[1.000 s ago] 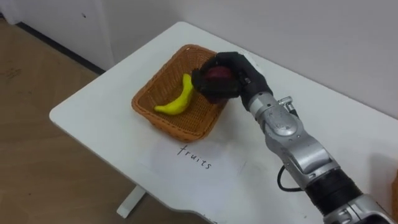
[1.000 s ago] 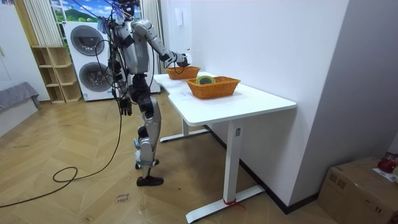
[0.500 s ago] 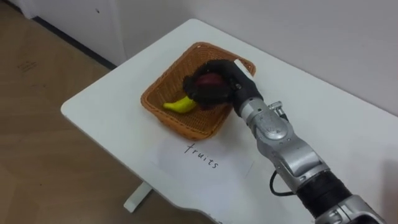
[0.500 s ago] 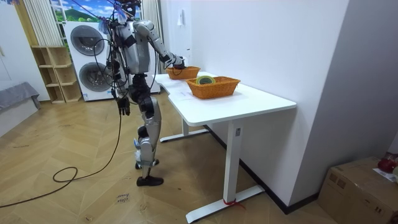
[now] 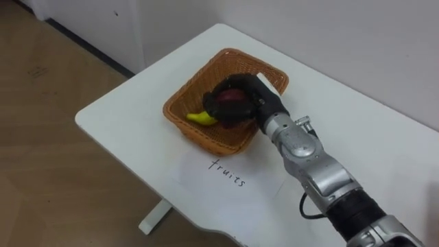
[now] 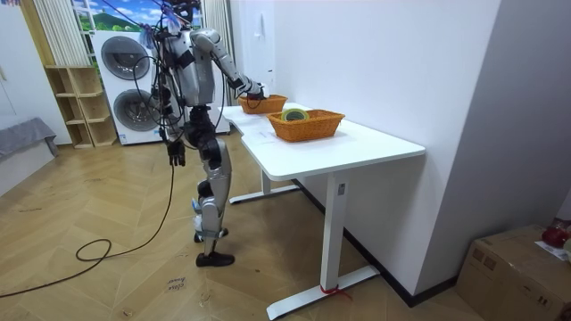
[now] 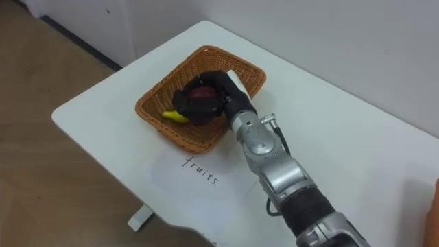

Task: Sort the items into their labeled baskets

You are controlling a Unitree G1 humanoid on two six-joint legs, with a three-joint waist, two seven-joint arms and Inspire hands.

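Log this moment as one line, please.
right hand: shut on red fruit | position: inside fruit basket, over banana | left hand: at side

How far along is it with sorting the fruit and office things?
A banana already lies in the fruit basket, beside the paper marked fruits, and the other basket holds a roll. The right hand is shut on a dark red fruit, low inside the fruit basket. Left to do here: let go of it. The left hand hangs at the robot's side.
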